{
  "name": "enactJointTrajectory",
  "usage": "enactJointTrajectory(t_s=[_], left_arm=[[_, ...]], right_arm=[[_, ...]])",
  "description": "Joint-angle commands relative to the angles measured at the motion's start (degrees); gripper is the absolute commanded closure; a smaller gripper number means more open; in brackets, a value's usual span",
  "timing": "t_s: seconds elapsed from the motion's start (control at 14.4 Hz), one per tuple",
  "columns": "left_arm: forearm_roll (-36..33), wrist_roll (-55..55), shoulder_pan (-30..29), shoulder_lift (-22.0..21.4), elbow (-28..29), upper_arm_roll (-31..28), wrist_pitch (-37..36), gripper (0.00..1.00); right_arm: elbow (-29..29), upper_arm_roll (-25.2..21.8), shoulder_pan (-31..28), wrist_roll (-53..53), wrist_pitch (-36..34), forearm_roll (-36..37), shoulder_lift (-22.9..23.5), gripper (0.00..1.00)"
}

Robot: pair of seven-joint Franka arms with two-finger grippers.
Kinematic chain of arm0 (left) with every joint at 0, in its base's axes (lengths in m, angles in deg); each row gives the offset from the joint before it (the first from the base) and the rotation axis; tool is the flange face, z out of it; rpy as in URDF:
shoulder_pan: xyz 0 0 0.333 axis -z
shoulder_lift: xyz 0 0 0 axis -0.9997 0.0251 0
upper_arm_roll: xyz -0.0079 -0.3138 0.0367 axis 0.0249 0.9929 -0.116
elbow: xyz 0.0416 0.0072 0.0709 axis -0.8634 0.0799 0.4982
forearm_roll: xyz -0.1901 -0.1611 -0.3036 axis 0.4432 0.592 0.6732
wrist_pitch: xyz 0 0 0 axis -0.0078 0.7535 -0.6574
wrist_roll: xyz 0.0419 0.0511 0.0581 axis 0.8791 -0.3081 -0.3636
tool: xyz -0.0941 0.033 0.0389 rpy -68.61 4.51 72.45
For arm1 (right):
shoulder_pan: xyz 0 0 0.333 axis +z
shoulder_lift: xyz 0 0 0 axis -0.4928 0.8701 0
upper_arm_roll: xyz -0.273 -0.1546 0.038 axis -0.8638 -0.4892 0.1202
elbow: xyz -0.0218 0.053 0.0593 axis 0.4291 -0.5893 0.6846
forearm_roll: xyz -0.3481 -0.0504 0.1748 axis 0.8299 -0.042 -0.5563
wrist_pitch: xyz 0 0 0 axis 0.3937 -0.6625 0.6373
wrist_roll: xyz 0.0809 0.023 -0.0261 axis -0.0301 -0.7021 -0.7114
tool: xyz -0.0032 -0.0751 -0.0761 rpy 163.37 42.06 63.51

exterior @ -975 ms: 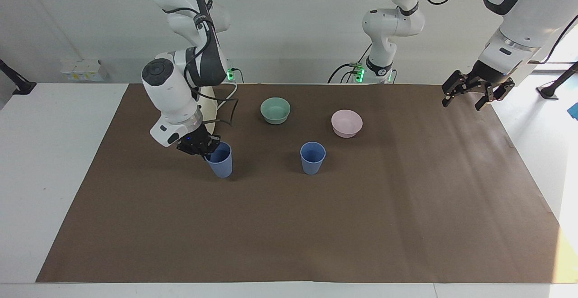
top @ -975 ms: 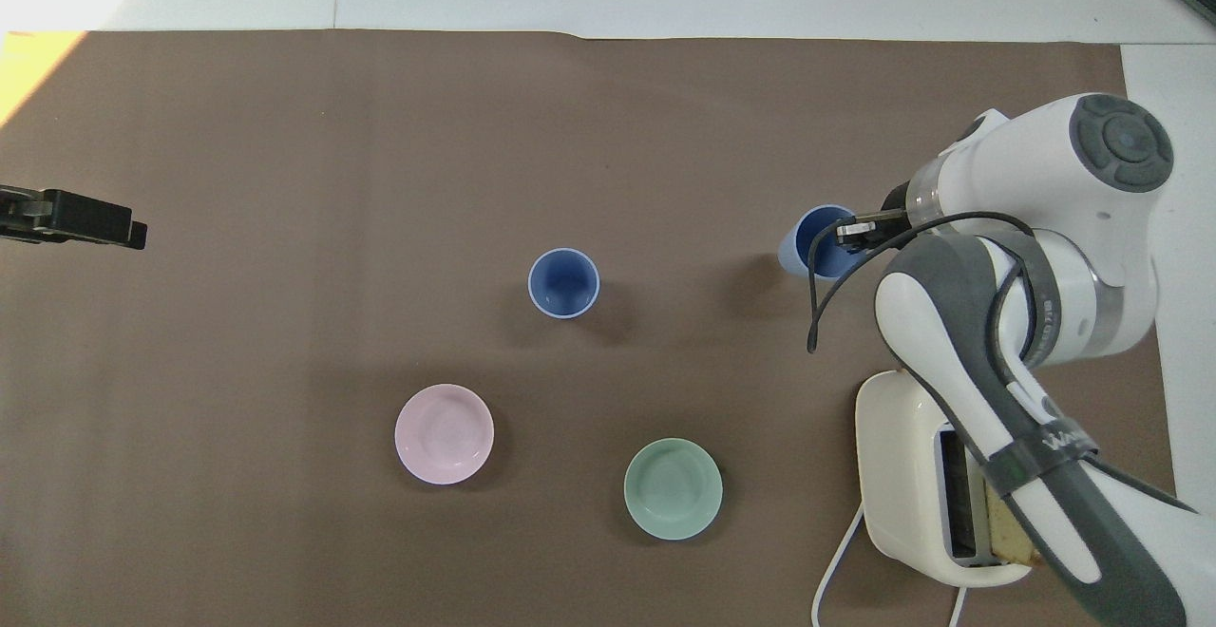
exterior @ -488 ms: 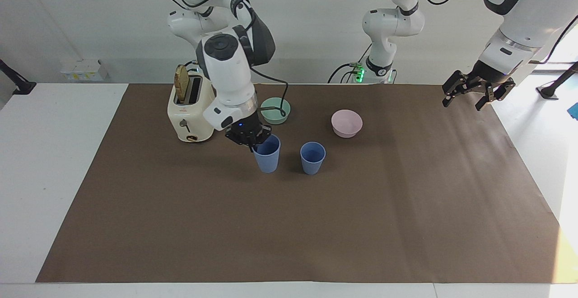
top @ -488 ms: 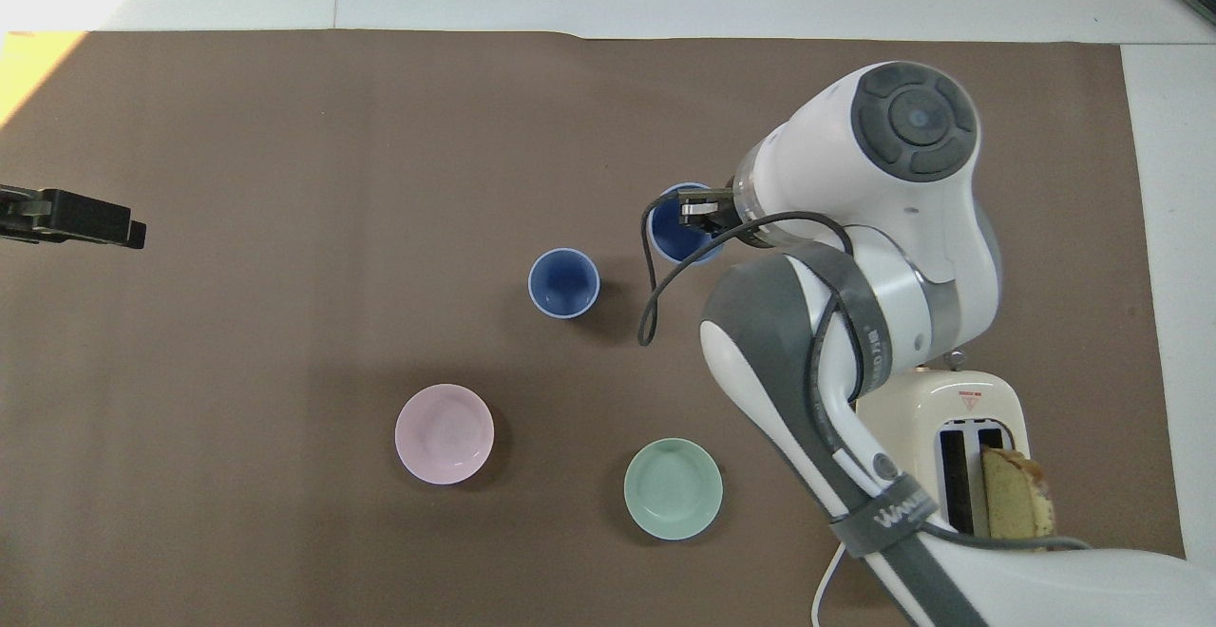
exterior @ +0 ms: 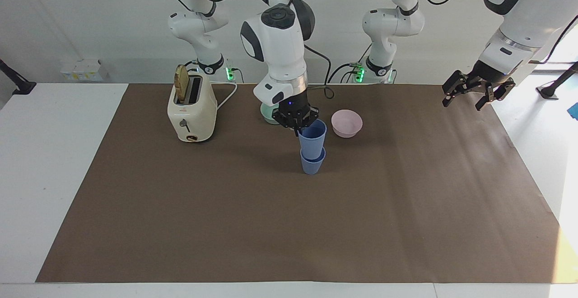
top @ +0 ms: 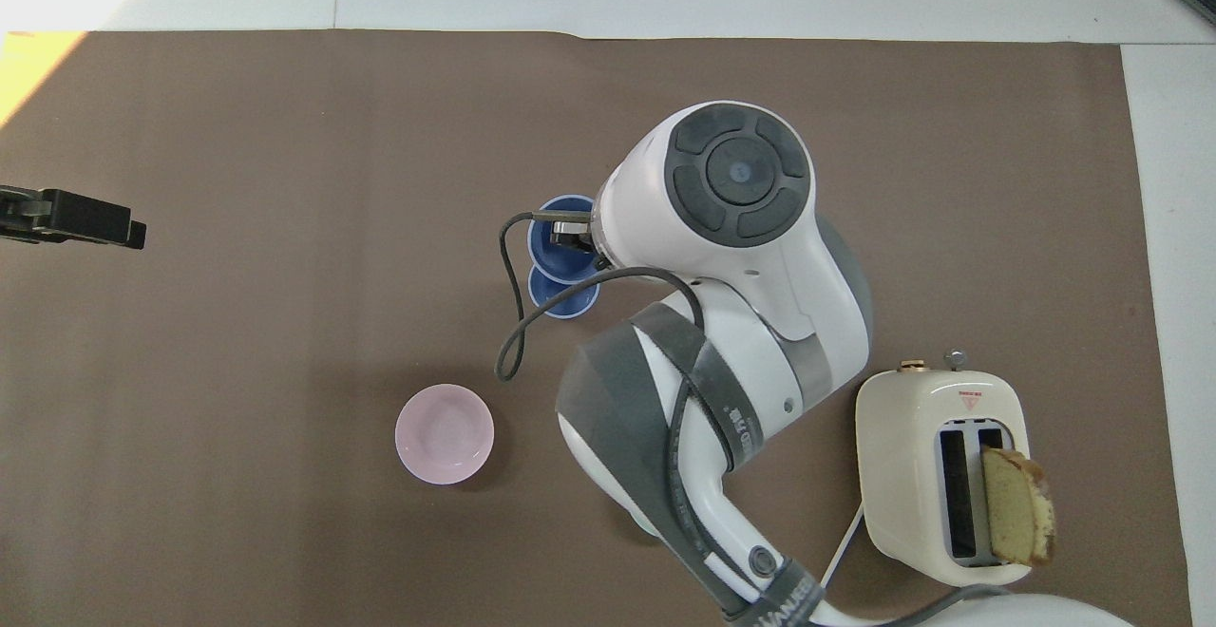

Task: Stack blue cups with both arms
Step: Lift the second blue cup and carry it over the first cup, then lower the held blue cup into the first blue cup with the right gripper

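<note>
- Right gripper (exterior: pixel 299 125) is clamped on the rim of the carried blue cup (exterior: pixel 312 141), which hangs upright above and a little to one side of the standing blue cup (exterior: pixel 311 164) mid-surface.
- In the facing view, the carried cup's base appears at or just inside the standing cup's mouth; both long axes look vertical and about in line.
- My read: a small sideways shift is left before the drop.
- Left gripper (exterior: pixel 473 91) waits wide and empty over the mat's edge at the left arm's end.

blue cups (exterior: pixel 312 141): 2 | bowls (exterior: pixel 347 123): 2 | toaster (exterior: pixel 191 108): 1 | arms (exterior: pixel 280 49): 2
</note>
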Motion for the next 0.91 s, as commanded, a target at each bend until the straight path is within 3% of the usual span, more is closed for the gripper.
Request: enactJointTrajectory(t_s=[0.0, 0.84], left_arm=[[-0.79, -0.49, -0.61, 0.66, -1.53, 0.39, -1.04, 0.00], [-0.70, -0.58, -0.44, 0.48, -1.53, 0.47, -0.69, 0.00]], right_arm=[[2.09, -0.18, 1.40, 2.06, -1.17, 1.02, 3.33, 1.00], [0.59, -0.35, 1.49, 2.51, -3.01, 1.20, 3.25, 1.00]])
